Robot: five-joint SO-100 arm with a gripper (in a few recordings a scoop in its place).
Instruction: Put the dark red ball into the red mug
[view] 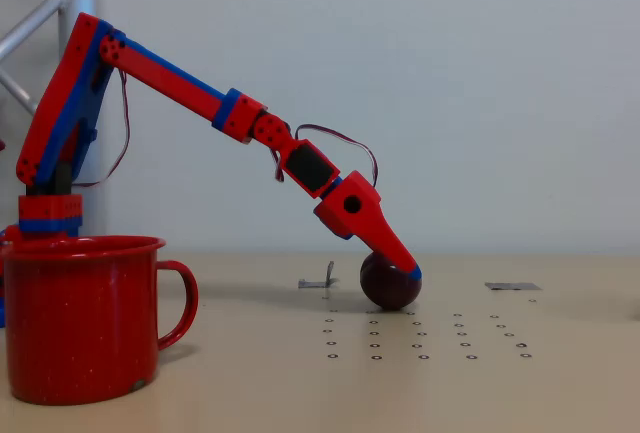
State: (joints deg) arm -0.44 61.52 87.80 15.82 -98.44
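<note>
One dark red ball (388, 285) on table | fingers (403, 269) touching it, grip state unclear | red mug (80, 318) well apart

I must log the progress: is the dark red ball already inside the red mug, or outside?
Outside. The dark red ball lies on the table, right of the red mug, with the gripper on it.

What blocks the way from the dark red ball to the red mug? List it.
Nothing visible. In the fixed view the dark red ball sits on the table at the tool, and only bare tabletop lies between it and the red mug at left.
</note>
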